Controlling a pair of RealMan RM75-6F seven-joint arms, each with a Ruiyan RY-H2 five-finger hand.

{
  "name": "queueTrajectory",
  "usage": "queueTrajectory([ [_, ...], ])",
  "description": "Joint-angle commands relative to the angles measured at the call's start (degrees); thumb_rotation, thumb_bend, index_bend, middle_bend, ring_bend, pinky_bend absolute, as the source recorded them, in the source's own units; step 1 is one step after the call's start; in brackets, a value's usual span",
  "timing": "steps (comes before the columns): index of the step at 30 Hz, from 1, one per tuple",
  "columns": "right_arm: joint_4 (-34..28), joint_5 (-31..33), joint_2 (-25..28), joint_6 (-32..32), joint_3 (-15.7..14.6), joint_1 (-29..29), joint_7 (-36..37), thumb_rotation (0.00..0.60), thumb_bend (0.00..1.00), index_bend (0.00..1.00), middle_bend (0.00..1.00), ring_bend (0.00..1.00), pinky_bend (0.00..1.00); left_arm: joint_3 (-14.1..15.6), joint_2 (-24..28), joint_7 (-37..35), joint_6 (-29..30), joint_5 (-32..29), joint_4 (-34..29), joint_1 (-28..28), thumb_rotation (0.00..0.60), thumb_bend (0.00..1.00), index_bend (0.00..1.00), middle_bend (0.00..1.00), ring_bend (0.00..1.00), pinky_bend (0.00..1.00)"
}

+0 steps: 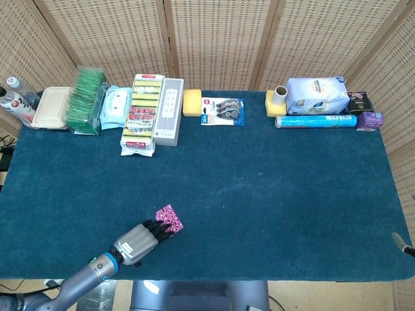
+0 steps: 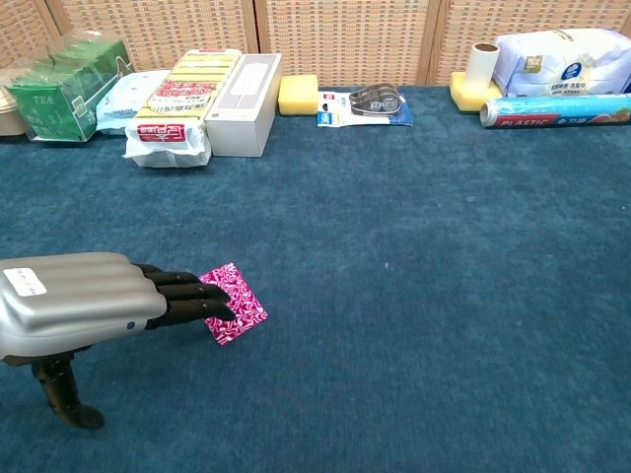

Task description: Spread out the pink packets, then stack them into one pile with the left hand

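Observation:
A pink patterned packet pile (image 1: 171, 218) (image 2: 240, 301) lies flat on the blue tablecloth near the front left; I cannot tell how many packets it holds. My left hand (image 1: 137, 241) (image 2: 84, 304) reaches in from the left, palm down, fingers stretched out. Its dark fingertips (image 2: 212, 305) rest on the pile's left part and cover it. The hand grips nothing. Only a thin grey sliver of my right hand (image 1: 403, 242) shows at the right edge of the head view.
Goods line the far edge: a green tea box (image 2: 64, 76), wipes (image 2: 128, 97), a sponge pack (image 2: 175, 108), a white box (image 2: 244, 91), a yellow sponge (image 2: 298, 95), a tape pack (image 2: 365, 103), a blue roll (image 2: 552, 110).

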Motion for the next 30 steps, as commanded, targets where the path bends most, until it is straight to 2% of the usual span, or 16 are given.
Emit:
queueTrajectory([
  [1,0.1,0.0,0.0,0.1,0.0,-0.1,0.1,0.6,0.23,0.18,0.05,0.0,0.0,0.3,-1.1,1.4,0.3,-2.3,0.4,-1.3,0.6,0.08,0.0,0.0,0.0,0.14],
  [18,-0.3,-0.5,0.4,1.3,0.1,-0.7,1.4,0.6,0.23,0.18,0.05,0.0,0.0,2.2,-3.1,5.1,3.4,-14.1,1.8,-6.3,0.6,0.08,0.0,0.0,0.0,0.14],
  [30,-0.8,-0.5,0.6,1.2,0.1,-0.7,1.6,0.6,0.23,0.18,0.05,0.0,0.0,2.2,-1.1,1.9,5.5,-18.8,4.3,-7.7,0.6,0.08,0.0,0.0,0.0,0.14],
])
